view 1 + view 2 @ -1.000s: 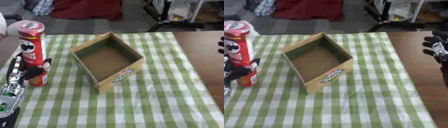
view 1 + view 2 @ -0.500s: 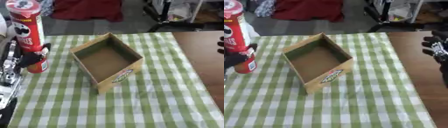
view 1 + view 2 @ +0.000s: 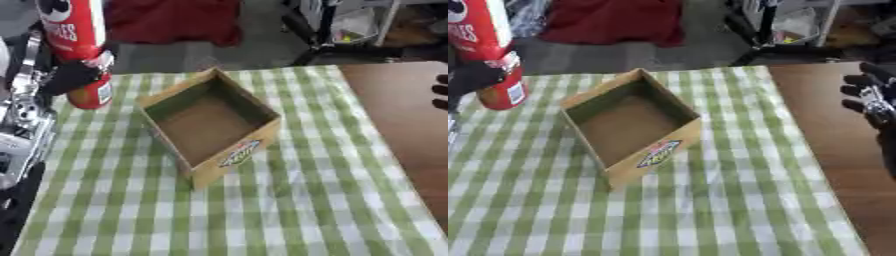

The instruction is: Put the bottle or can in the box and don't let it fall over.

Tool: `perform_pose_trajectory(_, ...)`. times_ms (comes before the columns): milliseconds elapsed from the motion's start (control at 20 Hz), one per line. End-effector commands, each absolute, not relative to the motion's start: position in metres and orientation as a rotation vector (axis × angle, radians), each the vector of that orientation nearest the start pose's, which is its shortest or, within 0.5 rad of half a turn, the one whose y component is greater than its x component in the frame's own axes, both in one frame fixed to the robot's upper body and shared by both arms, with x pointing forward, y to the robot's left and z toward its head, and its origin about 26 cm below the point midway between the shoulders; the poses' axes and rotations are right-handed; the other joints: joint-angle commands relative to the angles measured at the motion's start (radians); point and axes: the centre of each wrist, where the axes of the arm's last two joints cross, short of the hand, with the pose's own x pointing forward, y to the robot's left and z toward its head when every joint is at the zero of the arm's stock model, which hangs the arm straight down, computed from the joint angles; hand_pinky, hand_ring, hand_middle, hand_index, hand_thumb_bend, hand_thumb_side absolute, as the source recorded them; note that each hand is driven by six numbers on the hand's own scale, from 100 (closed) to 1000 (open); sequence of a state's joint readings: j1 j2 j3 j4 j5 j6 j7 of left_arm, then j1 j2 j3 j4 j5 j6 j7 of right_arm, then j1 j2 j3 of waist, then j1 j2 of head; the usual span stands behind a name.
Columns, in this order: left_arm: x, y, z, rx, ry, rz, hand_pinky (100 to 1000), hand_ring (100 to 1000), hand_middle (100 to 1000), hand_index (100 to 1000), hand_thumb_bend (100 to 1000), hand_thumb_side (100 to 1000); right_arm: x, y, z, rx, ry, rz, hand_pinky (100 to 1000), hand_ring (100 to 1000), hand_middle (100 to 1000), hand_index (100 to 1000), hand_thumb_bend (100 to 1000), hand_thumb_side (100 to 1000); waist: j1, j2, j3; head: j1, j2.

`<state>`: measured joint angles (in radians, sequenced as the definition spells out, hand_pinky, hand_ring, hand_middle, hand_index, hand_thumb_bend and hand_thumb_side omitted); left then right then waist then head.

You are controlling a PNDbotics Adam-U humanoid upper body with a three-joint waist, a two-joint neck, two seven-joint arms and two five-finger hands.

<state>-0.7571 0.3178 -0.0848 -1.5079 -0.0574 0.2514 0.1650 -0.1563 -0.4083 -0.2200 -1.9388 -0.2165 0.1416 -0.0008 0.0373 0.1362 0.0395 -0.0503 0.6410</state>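
Left eye view shows the red can (image 3: 79,50), a tall crisp tube, upright at the far left and seemingly lifted off the green checked cloth (image 3: 315,200), though its base is blurred and I cannot be sure it has cleared the cloth entirely. The left hand (image 3: 74,75) has dark fingers curled round the lower part of the tube, clamped on it, with the silver arm running down the picture's left edge. A tube like this is probably light and stiff, with a smooth printed skin that could slip in the fingers; being tall and narrow, it will tip easily if set down at a slant. Held low as it is, the top can sway, so a hold nearer the middle would likely steady it better. The cardboard box (image 3: 210,127) sits open-topped just right of the can, turned cornerwise on the cloth, its brown floor bare and a printed logo on its near wall. For the task, the can has to go over the box's near-left wall and come down flat on that floor. The right hand (image 3: 872,102) rests idle at the right edge above the brown tabletop (image 3: 842,165), fingers spread and relaxed, holding nothing.
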Motion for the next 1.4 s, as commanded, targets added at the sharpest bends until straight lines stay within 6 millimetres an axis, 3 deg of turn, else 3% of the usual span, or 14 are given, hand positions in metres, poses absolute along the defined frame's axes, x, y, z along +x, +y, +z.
perform_pose_trajectory(50, 0.41, 0.2, 0.252, 0.302, -2.054, -0.311, 586, 535, 524, 416, 100, 100, 0.284, -0.344, 0.187, -0.228, -2.021, 0.126, 844, 836, 760, 891, 100, 563, -0.001, -0.022, -0.004, 0.002, -0.006)
perform_pose_trajectory(450, 0.429, 0.147, 0.24, 0.162, -2.073, -0.279, 588, 536, 519, 412, 100, 100, 0.289, -0.336, 0.195, -0.176, -2.059, 0.128, 844, 838, 761, 891, 100, 556, -0.007, -0.01, -0.041, 0.025, -0.027)
perform_pose_trajectory(850, 0.439, 0.107, 0.216, 0.077, -2.075, -0.239, 592, 542, 523, 415, 100, 117, 0.293, -0.326, 0.208, -0.122, -2.113, 0.126, 844, 840, 764, 891, 100, 549, -0.007, 0.006, -0.078, 0.047, -0.045)
perform_pose_trajectory(1250, 0.449, 0.092, 0.176, 0.057, -2.055, -0.199, 617, 576, 554, 433, 100, 135, 0.295, -0.317, 0.218, -0.068, -2.155, 0.129, 844, 840, 765, 890, 100, 544, -0.01, 0.025, -0.108, 0.067, -0.066)
perform_pose_trajectory(1400, 0.452, 0.091, 0.163, 0.083, -2.052, -0.215, 655, 632, 596, 460, 100, 125, 0.296, -0.316, 0.22, -0.06, -2.16, 0.129, 844, 840, 765, 890, 100, 545, -0.01, 0.03, -0.111, 0.068, -0.065)
